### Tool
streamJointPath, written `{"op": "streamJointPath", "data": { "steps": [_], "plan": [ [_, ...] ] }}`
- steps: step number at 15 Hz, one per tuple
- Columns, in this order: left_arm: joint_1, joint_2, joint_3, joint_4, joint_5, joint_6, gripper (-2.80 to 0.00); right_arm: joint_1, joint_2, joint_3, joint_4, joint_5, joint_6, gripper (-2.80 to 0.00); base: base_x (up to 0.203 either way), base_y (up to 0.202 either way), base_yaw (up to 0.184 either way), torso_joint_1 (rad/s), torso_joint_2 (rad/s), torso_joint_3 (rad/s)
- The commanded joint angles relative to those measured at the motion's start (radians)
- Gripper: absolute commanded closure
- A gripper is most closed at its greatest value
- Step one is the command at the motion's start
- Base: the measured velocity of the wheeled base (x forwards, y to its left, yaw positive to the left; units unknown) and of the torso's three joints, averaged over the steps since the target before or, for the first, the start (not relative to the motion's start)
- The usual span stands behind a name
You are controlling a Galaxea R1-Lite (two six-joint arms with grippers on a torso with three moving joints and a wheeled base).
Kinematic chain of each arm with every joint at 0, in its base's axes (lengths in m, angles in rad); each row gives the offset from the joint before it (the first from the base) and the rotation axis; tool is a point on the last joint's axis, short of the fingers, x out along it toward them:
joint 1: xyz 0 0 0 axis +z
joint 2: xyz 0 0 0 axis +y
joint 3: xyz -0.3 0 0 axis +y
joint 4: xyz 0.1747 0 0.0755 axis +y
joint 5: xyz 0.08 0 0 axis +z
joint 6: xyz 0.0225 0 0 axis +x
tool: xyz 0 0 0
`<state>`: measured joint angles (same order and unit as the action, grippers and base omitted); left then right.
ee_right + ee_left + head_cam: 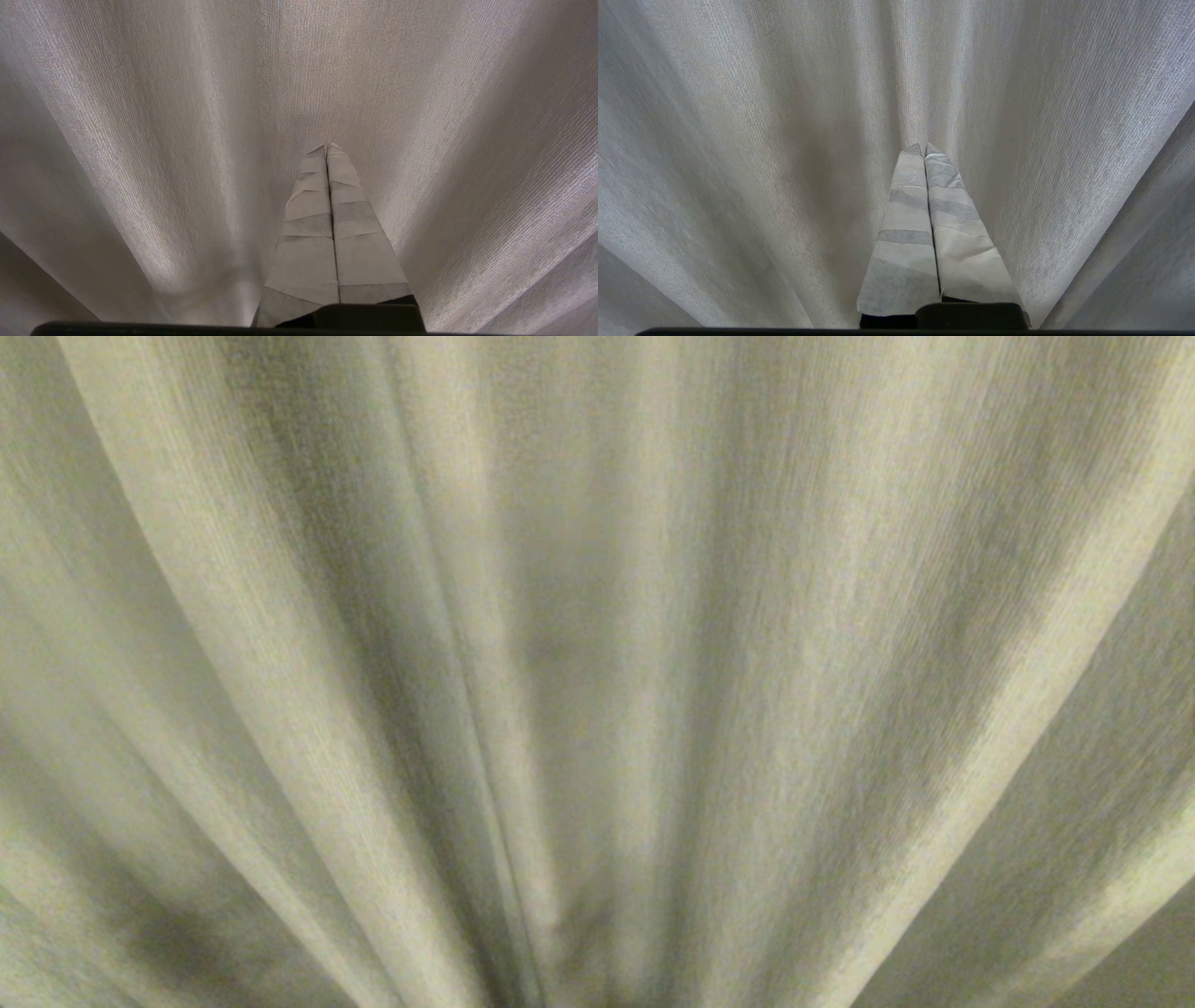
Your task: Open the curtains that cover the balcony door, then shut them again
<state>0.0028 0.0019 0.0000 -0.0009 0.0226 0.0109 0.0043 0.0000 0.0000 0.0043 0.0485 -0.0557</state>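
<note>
The curtains [597, 672] fill everything the robot can see from its head: heavy cream pleats hanging straight, with a seam or panel edge running down a little left of centre. No glass and no door frame shows through, so the door itself is hidden behind the cloth, and I'd judge the drapes fully drawn.

The left gripper [923, 148] points at the fabric with its taped fingers [906, 224] pressed together, nothing between them. The right gripper [327, 148] is the same, fingers [355, 261] flat against each other and empty. Both tips sit close to the folds; whether they touch the cloth I can't quite tell from here.

So this looks like the very start of opening: nothing gripped, nothing parted. The next move calls for a gripper to spread its fingers, find that edge between panels, pinch the thick layer, and draw it sideways. The base may have to travel along with it.
</note>
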Motion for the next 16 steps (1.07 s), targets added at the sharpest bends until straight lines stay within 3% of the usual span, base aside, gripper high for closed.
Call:
{"op": "streamJointPath", "data": {
  "steps": [1, 16],
  "plan": [
    [0.0, 0.0, 0.0, -0.001, 0.0, 0.0, 0.0, 0.0, 0.0, 0.0, 0.0, 0.001, -0.001, 0.0, 0.0, 0.0, 0.0, 0.0, 0.0, 0.0],
    [0.0, 0.0, 0.0, -0.001, 0.0, 0.0, 0.0, 0.0, 0.0, 0.0, 0.0, 0.001, -0.001, 0.0, 0.0, 0.0, 0.0, 0.0, 0.0, 0.0]
  ]
}}
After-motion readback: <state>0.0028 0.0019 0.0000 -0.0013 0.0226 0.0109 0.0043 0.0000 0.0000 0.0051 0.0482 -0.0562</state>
